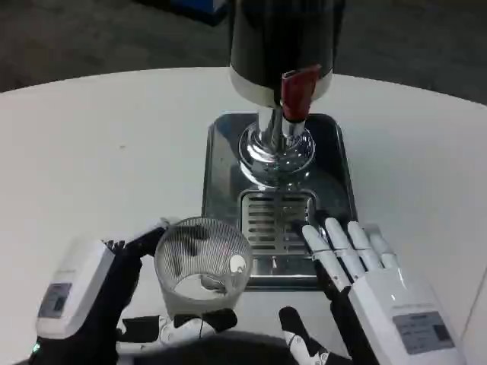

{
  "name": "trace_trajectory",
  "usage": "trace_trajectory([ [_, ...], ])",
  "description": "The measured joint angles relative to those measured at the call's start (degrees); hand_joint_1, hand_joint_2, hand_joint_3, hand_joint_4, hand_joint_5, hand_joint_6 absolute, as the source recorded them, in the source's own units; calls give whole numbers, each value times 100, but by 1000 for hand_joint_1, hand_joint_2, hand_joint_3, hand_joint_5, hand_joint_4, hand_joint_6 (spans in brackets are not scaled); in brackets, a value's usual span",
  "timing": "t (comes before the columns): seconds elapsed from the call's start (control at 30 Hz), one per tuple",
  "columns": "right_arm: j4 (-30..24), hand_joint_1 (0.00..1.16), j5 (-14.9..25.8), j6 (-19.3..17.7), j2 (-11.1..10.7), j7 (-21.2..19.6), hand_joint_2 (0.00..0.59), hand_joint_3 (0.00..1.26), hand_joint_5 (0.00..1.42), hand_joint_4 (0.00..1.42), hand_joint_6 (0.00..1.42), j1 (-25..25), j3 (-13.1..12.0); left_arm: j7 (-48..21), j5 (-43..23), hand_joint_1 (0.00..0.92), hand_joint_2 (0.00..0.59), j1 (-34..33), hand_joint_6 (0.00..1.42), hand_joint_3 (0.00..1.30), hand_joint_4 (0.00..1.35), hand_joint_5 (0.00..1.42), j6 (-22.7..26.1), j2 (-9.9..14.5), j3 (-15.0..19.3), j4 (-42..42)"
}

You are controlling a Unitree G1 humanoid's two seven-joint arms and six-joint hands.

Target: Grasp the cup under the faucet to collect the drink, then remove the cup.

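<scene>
A clear ribbed cup (pixel 202 266) is held up above the white table just in front of the dispenser's steel base, left of the drip grate (pixel 275 219). My left hand (pixel 114 296) wraps around the cup from the left, with fingers at its rim and thumb under its near side. The dispenser (pixel 281 46) is black with a red tap lever (pixel 297 93) above a chrome stem (pixel 275 148). My right hand (pixel 365 281) hovers with fingers spread and straight, its fingertips above the front right of the steel base, holding nothing.
The steel base tray (pixel 221 163) sits at the middle of the round white table (pixel 91 152). Dark floor lies beyond the table's far edge.
</scene>
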Motion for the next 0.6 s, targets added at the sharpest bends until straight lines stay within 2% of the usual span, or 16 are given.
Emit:
trace_trajectory([
  [0.6, -38, 454, 3, 0, 24, 1, 472, 84, 0, 10, 1, 43, -91, -55, -11, 568, 81, -33, 1378, 1022, 1138, 1238, 1, -22, -50, 0],
])
